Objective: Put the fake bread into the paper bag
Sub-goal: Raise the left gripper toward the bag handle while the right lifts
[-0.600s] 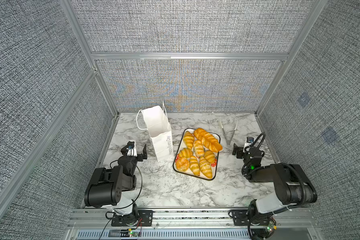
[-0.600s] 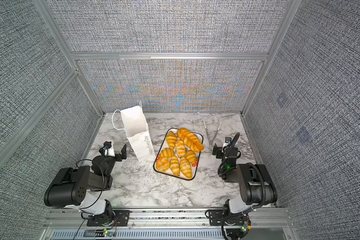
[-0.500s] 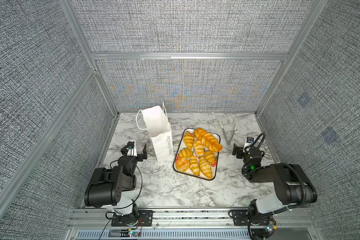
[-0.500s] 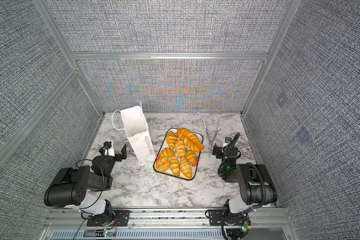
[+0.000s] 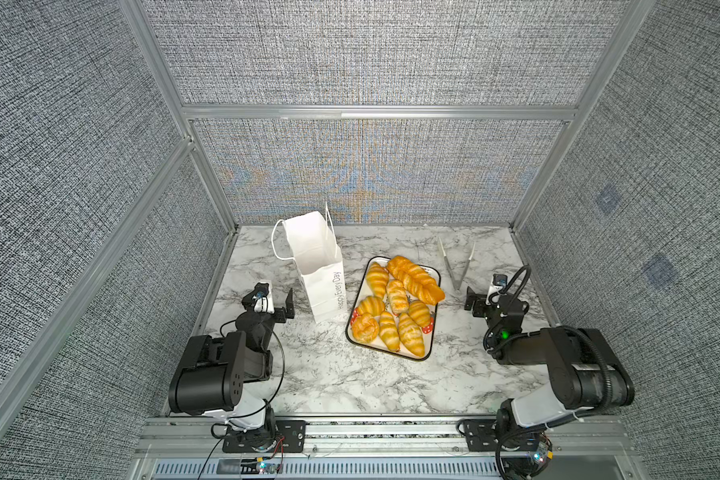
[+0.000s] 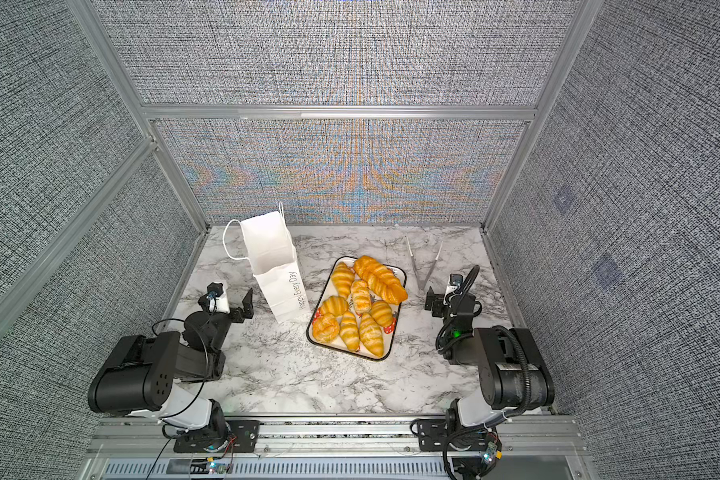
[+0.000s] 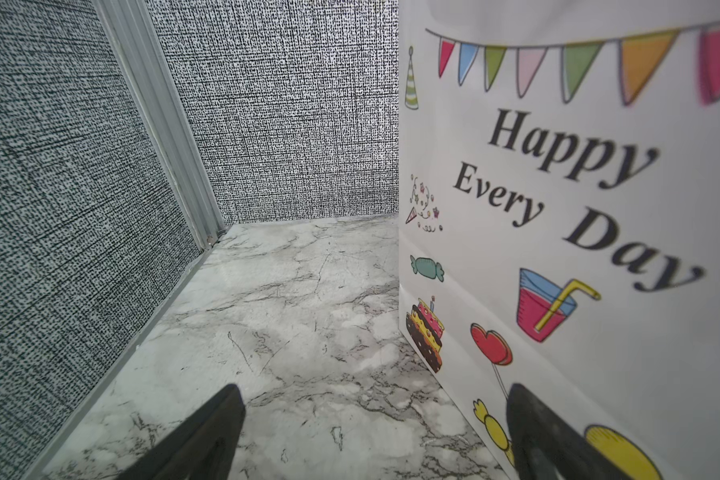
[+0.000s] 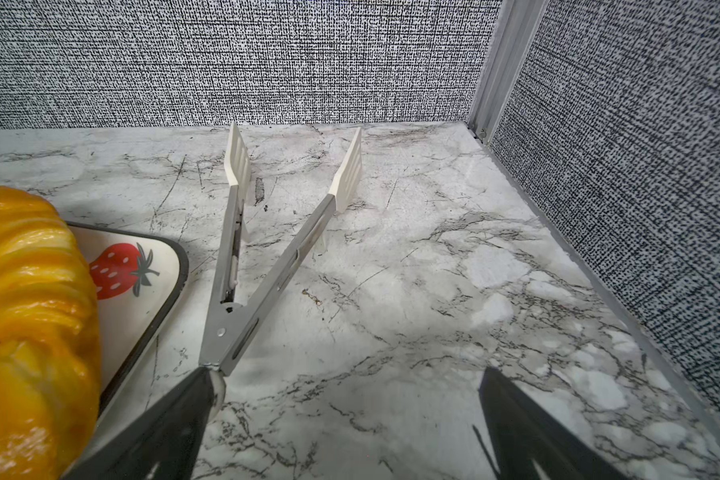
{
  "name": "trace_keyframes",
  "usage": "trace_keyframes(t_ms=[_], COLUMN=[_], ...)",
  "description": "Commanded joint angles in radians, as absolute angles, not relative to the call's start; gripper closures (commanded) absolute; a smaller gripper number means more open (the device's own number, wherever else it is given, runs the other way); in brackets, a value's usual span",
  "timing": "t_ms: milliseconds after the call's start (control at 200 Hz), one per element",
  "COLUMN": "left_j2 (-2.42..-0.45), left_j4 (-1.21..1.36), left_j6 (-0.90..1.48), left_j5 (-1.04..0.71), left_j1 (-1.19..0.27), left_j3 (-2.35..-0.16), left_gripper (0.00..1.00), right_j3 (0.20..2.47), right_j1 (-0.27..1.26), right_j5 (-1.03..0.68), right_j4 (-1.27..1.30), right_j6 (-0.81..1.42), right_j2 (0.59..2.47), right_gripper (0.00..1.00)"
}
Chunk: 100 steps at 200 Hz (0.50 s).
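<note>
While both arms sit low at the near side of the marble bench (image 5: 329,382), I hold nothing. The left gripper (image 5: 273,297) has its fingers spread wide, and so does the right gripper (image 5: 483,297).

All the fake bread (image 5: 395,307) lies on a strawberry-printed tray (image 5: 391,355) in the middle of the bench, between the two grippers. The paper bag (image 5: 323,282) stands upright with its mouth open, just beside the tray on the left-arm side. It is so close to the left gripper that its printed face fills half the left wrist view.

So the bag stands between my left gripper and the bread, while my right gripper has a clear path to the tray. The braided loaf (image 5: 416,278) lies on a diagonal, and its near end points toward the right gripper. I judge the right arm the better one for the first pick.

Metal tongs (image 8: 242,291) lie open on the bench with their hinge at one right finger. I cannot tell whether it touches.
</note>
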State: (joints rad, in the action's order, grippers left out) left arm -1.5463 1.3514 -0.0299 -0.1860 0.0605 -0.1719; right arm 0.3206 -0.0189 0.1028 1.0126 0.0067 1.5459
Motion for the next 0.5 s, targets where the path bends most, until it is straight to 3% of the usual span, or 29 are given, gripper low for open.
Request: trace_keyframes(t_ms=[0, 290, 495], left_j2=[-1.545, -1.543, -1.508], left_j4=[1.364, 1.367, 1.492], left_j6=[-0.034, -0.038, 0.007], left_j5=[-0.195, -0.192, -0.05], left_j1=[0.061, 0.061, 0.058], left_j3=[-0.173, -0.17, -0.088], left_gripper=[0.01, 0.01, 0.01], right_j3=[0.333, 0.323, 0.277], right_j1=[-0.03, -0.038, -0.032], right_j5=[0.077, 0.063, 0.082], right_j4=[1.01, 1.021, 1.079], right_j6=[0.023, 0.025, 0.028], right_j2=[1.548, 1.544, 1.504], right_gripper=[0.01, 0.01, 0.01])
